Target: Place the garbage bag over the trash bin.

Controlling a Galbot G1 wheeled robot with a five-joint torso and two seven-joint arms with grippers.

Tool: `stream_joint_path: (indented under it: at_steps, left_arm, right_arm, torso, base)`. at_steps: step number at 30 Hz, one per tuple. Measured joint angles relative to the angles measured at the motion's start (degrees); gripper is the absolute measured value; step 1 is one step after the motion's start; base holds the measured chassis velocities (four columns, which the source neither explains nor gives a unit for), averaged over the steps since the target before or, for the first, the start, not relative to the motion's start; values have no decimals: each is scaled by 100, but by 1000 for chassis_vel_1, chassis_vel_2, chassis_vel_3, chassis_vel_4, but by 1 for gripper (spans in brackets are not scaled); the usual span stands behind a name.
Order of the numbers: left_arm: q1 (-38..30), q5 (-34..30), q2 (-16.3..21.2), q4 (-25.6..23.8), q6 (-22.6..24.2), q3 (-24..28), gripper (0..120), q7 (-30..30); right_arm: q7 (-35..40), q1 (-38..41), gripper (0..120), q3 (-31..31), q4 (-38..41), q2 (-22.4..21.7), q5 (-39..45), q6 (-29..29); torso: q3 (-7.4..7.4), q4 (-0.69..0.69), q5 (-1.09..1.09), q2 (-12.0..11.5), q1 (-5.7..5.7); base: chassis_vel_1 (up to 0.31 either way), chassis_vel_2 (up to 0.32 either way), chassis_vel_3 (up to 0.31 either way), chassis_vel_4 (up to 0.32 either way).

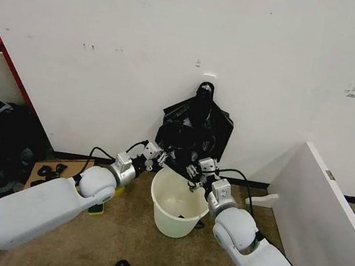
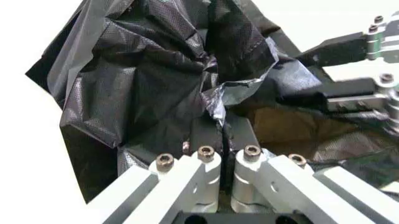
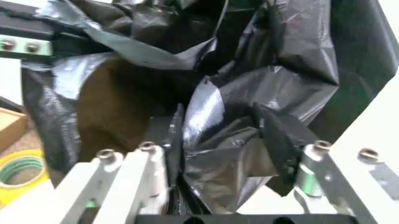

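left gripper (image 2: 223, 154): fingers pinching together on garbage bag (image 1: 194, 132) edge
right gripper (image 3: 181, 186): closing on a bag fold
bag: hanging above both fingertips, over trash bin (image 1: 178, 207)
risk: thin film slipping or tearing, mouth missing the rim

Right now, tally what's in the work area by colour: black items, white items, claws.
Black: several, the garbage bag, held up over the bin, and scraps on the floor.
White: 2, the trash bin and the slanted board.
Claws: 2, left claw and right claw, the left pinching the bag's edge, the right still open around it.
Total: more than 5.
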Motion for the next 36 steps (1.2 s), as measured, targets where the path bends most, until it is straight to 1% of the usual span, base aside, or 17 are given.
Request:
stream_joint_path:
  at_steps: [1, 2, 4, 5, 6, 8, 9, 10, 15, 18, 21, 22, 23, 25, 27, 29, 36]
  left_arm:
    - [7, 0, 0, -6, 0, -4, 0, 0]
    - [7, 0, 0, -6, 0, -4, 0, 0]
    - [12, 0, 1, -13, -1, -10, 0, 0]
    - [16, -1, 2, -17, -1, -18, 0, 0]
    - [39, -7, 6, -31, -3, -58, 0, -5]
    - [78, -29, 7, -50, -2, -110, 0, -25]
    - [78, -29, 7, -50, -2, -110, 0, -25]
    - [120, -56, 6, -75, -2, -163, 0, -50]
    - [495, -218, 59, -447, 36, -559, 0, -168]
    - [687, -238, 112, -660, 48, -755, 0, -197]
    - [1231, -243, 202, -1114, 80, -1361, 0, -258]
    - [1554, -243, 225, -1300, 101, -1711, 0, -290]
    - [1554, -243, 225, -1300, 101, -1711, 0, -290]
    - [2163, -241, 248, -1593, 128, -2258, 0, -344]
    - [2645, -222, 263, -1813, 134, -2631, 0, -370]
    - [3072, -199, 296, -2026, 134, -2921, 0, -377]
    - [3732, -98, 335, -2459, 131, -3229, 0, -373]
  right_arm:
    - [8, 17, 35, -5, -18, 1, -30, -10]
    - [8, 17, 35, -5, -18, 1, -30, -10]
    - [25, 38, 29, -19, -30, -5, -57, -65]
    - [35, 46, 24, -30, -34, -11, -62, -85]
    - [55, 38, 11, -30, -22, -18, -57, -93]
    - [84, 7, 6, -7, 14, -15, -25, -55]
    - [84, 7, 6, -7, 14, -15, -25, -55]
    - [126, -34, 0, 39, 61, -1, 53, 35]
    - [448, -485, 0, 480, 595, 56, 764, 495]
    - [443, -695, 0, 655, 851, 17, 1021, 654]
    - [342, -1068, 0, 888, 1312, -109, 1421, 837]
    - [320, -1132, 0, 910, 1423, -135, 1518, 875]
    - [320, -1132, 0, 910, 1423, -135, 1518, 875]
    - [253, -1212, 0, 933, 1583, -155, 1640, 955]
    - [190, -1295, 0, 961, 1708, -173, 1749, 1014]
    - [161, -1462, 0, 1036, 1897, -186, 1929, 1030]
    - [159, -2036, 0, 1365, 2489, -184, 2296, 976]
  torso:
    - [0, 0, 0, 0, 0]
    - [0, 0, 0, 0, 0]
    - [0, 0, 0, 0, 0]
    - [0, 0, 0, 0, 0]
    - [0, 0, 0, 0, 0]
    - [0, 0, 0, 0, 0]
    - [0, 0, 0, 0, 0]
    - [0, 0, 0, 0, 0]
    - [-1, 0, 0, 0, 0]
    - [-1, 0, 0, 1, -1]
    - [-2, -3, 0, 2, -1]
    - [-2, -4, -1, 2, -1]
    - [-2, -4, -1, 2, -1]
    - [-2, 3, 1, 2, -1]
    - [-2, 5, -2, 2, -1]
    - [-2, 3, 1, 2, -2]
    - [-1, -1, 0, 2, -1]
  base:
    - [0, 0, 0, 0]
    - [0, 0, 0, 0]
    - [0, 0, 0, 0]
    - [0, 0, 0, 0]
    - [0, 0, 0, 0]
    - [0, 0, 0, 0]
    - [0, 0, 0, 0]
    - [0, 0, 0, 0]
    - [0, 0, 0, 0]
    - [0, 0, 0, 0]
    - [0, 0, 0, 0]
    - [0, 0, 0, 0]
    - [0, 0, 0, 0]
    - [0, 0, 0, 0]
    - [0, 0, 0, 0]
    - [0, 0, 0, 0]
    - [0, 0, 0, 0]
